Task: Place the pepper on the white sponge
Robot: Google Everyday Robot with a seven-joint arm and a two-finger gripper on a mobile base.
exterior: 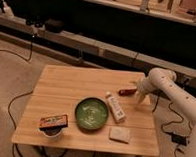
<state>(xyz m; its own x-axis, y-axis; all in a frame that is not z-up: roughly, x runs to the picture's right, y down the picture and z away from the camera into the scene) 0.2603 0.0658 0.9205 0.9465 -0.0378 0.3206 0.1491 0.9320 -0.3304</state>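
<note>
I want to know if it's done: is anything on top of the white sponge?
Nothing lies on the white sponge; its top is bare. The pepper lies farther back on the table, beside the end effector. Whatever is under the sponge is hidden.

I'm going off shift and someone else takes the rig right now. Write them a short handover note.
Gripper: low over the table's right edge, just right of the pepper.
Pepper: lying on the table, not lifted, behind the bottle.
Sponge: near the front edge, right of the bowl, nothing on it.
Done: gripper is at the pepper.
Left: grasp the pepper, carry it to the sponge, set it down.
</note>
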